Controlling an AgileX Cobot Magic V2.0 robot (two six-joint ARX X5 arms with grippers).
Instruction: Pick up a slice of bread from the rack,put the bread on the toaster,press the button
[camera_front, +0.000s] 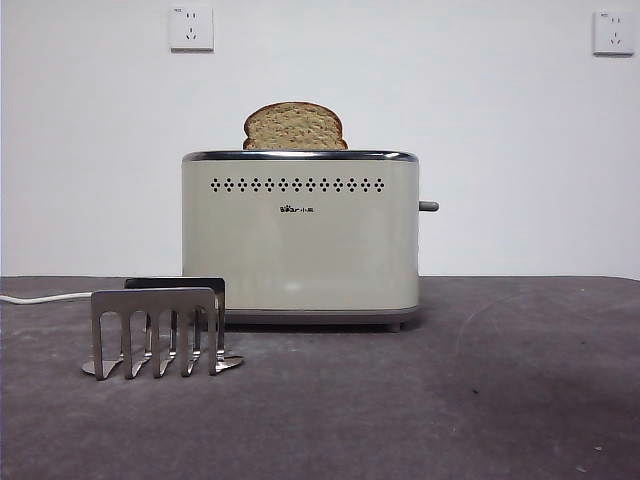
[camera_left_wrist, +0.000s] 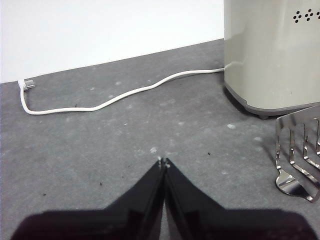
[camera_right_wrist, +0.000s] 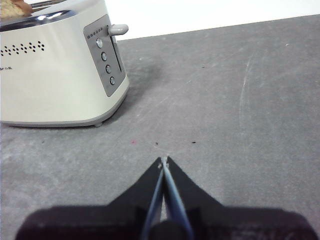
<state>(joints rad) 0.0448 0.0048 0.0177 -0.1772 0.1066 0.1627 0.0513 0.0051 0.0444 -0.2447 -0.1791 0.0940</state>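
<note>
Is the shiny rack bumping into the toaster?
Apart. The left wrist view shows grey table between the rack and the toaster's base.

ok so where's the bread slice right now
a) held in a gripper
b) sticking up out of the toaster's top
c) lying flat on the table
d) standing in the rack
b: the slice of bread pokes its domed top above the toaster's chrome rim, the rack in front holds no slice, and the left gripper and right gripper are shut on nothing.
</note>
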